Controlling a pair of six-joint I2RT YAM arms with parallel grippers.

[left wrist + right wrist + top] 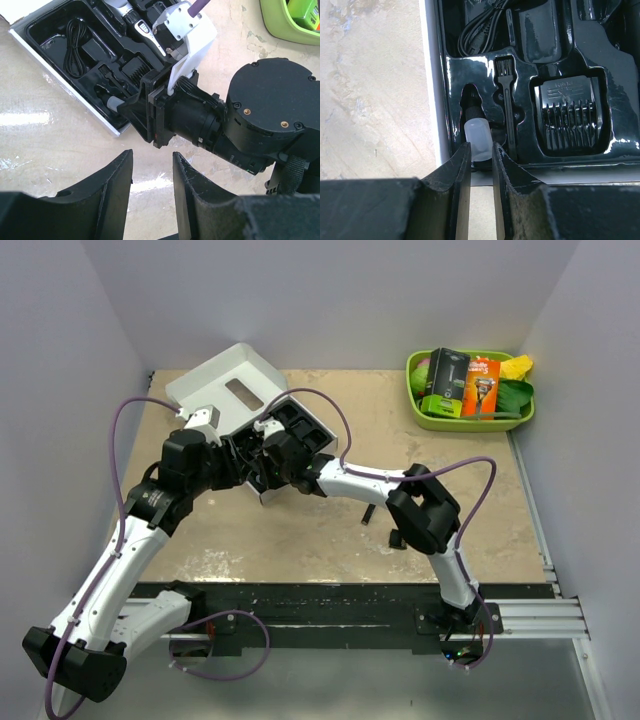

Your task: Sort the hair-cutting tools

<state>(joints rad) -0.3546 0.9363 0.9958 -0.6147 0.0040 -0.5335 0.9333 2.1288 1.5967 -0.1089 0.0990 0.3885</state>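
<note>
Sorting looks well advanced: the black moulded insert (620, 150) of the white box (431, 75) already holds the black-and-silver hair clipper (145, 31), the coiled black cord (75, 42), a thin cleaning brush (505, 95) and a toothed comb attachment (570, 117), each seated in its own recess. The right gripper (480, 150) has its jaws drawn in on a small translucent bottle (476, 135) with a black nozzle. Both fingers press its sides, and the bottle lies along the narrow slot next to the box's white wall, just beside the brush. Whether it is fully bedded there cannot be told from these views. The left gripper (152, 165) holds nothing: its jaws stand a narrow gap apart over the bare table (300, 530), near the box's corner and facing the right wrist. Not everything appears to be put away — in the top view a small black piece (367, 512) lies loose on the table, well apart from the box and near the right arm's elbow, so by that showing at least one item is left to place. The green basket (425, 418) of mixed goods (460, 383) sits at the far right, well apart from the work.
</note>
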